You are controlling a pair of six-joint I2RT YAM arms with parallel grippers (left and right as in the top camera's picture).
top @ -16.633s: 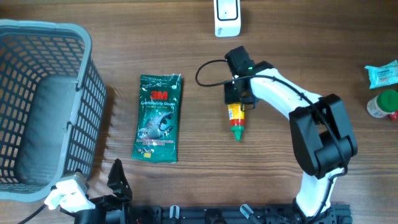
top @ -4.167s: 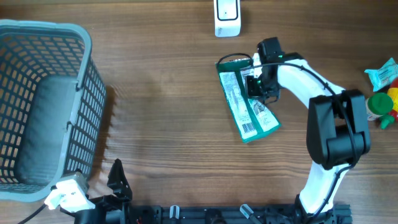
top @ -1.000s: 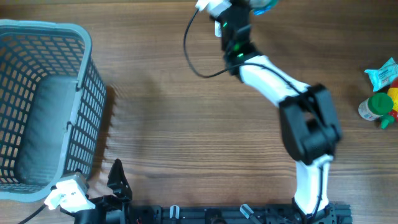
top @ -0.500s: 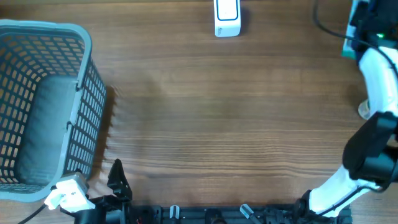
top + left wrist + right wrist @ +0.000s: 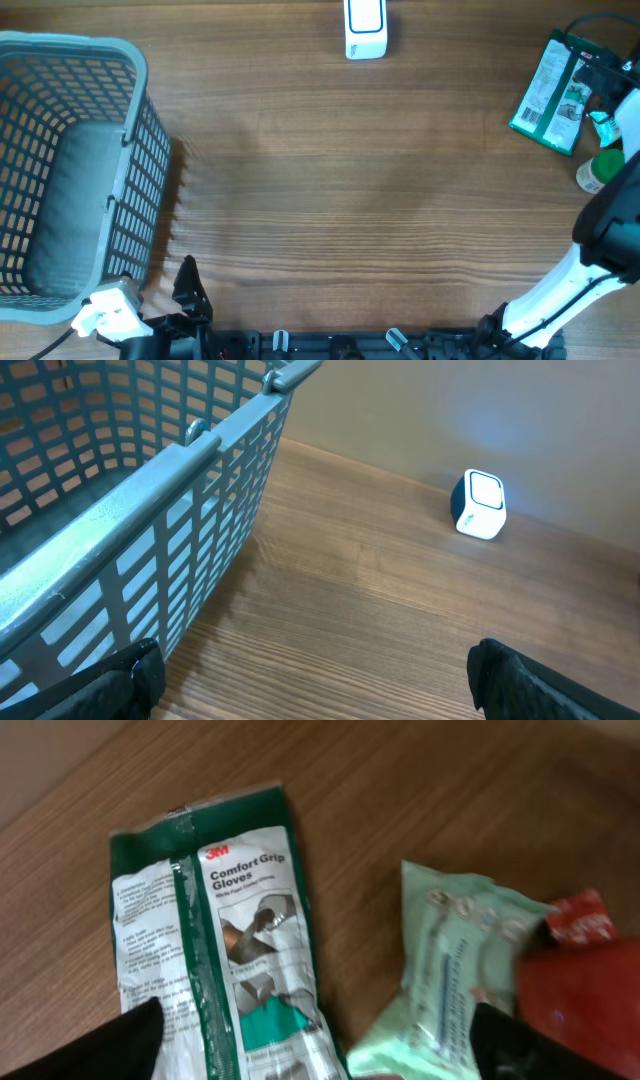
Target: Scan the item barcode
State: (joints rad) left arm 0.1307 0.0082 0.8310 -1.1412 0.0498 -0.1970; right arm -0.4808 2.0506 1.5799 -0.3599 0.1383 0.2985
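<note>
Glove packet [image 5: 553,92] lies flat on the tabletop [image 5: 330,180] near the far right edge; it is green with white printed panels facing up, and sits slightly askew. A pale green wipes pack [image 5: 460,980] lies just beside it on the right; a red item [image 5: 585,990] rests against the far side of that pack. A bottle with a green cap [image 5: 597,172] stands a little nearer along the same edge. The right claw [image 5: 325,1055] hangs over the packet with its two dark fingertips spread wide at the bottom corners of the wrist view, pinching nothing. The small white scanner [image 5: 365,28] stands at the far middle edge, well apart from the packet. The left claw [image 5: 320,685] is spread wide too and holds nothing; it sits high over bare wood beside the grey basket [image 5: 150,510] on the left.
</note>
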